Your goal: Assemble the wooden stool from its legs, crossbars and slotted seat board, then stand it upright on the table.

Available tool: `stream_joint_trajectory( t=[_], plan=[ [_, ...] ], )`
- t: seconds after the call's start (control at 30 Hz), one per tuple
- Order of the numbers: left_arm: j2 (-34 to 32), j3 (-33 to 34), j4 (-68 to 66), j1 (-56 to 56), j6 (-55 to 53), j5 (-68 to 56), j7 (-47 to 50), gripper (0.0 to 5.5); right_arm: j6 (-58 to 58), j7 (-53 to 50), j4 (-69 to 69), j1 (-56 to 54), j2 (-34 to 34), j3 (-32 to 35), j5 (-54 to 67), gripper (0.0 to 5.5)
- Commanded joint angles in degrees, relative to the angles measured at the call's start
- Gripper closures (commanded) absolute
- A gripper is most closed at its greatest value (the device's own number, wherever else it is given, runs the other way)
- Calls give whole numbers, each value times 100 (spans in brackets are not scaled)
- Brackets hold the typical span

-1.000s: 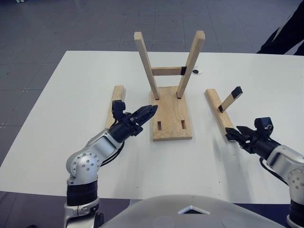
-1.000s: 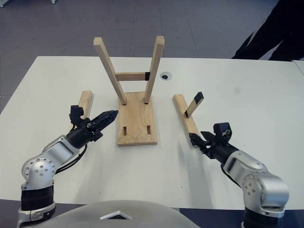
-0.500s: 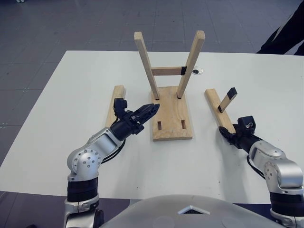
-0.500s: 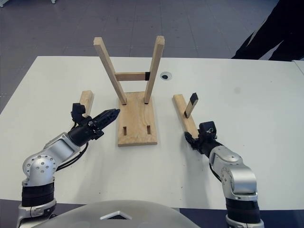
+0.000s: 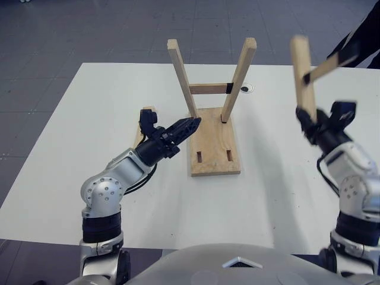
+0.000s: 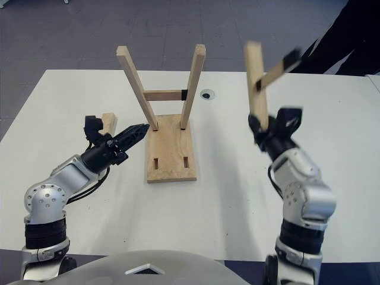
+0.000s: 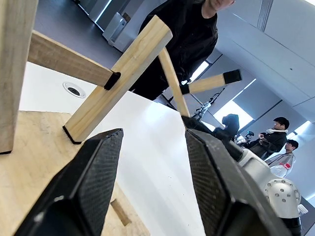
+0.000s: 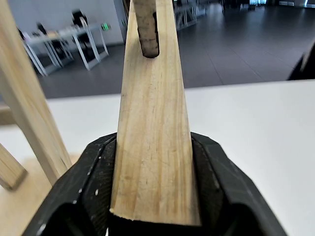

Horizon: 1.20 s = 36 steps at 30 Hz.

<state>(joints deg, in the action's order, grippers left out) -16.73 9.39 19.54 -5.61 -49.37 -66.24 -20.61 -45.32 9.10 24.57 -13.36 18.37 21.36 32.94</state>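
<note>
The right gripper point(image 5: 310, 126) is now holding the third leg point(image 5: 303, 71) in the air. Its jaws are clamping the leg's lower end, whereas a second ago that leg was lying flat toward the counter's point(image 5: 89, 130) right edge with the jaws only closing in on it. The leg is hanging nearly upright over the right side of the counter, its short crossbar point(image 5: 329, 60) pointing up and away from the seat board point(image 5: 214, 139).

The left gripper point(image 5: 190, 124) is edging closer to the board's left side, its jaws standing slightly apart and holding nothing. The fourth leg point(image 6: 108, 120) is lying flat beyond it, toward the left edge.

The seat board is resting flat mid-counter, with two legs point(image 5: 183, 80) standing in its far slots, joined by a crossbar point(image 5: 208, 89). The two near slots point(image 5: 200, 156) are waiting unfilled.

So the pick is done. The leg is probably heading for the right-hand near slot, and it looks to need turning so its crossbar faces the other slot.
</note>
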Motion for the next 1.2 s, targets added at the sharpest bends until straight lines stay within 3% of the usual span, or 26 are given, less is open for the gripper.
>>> stream_joint_trajectory(
  t=[0.03, 0.2, 0.43, 0.6, 0.83, 1.2],
  plan=[
    [-179, 114, 155, -358, -331, -375, 343, 317, -402, -332, 294, -1015, -12, 614, 1162, 345],
    [-285, 578, 121, -1202, -338, -1878, 1011, 317, -1005, -482, 412, -1593, 136, 804, 3347, 346],
    [-732, 406, 192, -1445, -292, -4090, 1779, 317, -1569, 193, 148, -1161, 749, 149, 5733, 346],
    [-918, -105, 159, -1249, -342, -4125, 1776, 241, -1651, 645, -106, -812, 920, -595, 6838, 346],
    [-928, -334, 156, -1096, -205, -4608, 1744, 142, -1514, 1014, -268, -741, 1078, -1175, 6702, 346],
    [-876, -680, 231, -1111, -83, -4628, 1740, 142, -1306, 1278, -234, -856, 1025, -1605, 6399, 346]
  ],
)
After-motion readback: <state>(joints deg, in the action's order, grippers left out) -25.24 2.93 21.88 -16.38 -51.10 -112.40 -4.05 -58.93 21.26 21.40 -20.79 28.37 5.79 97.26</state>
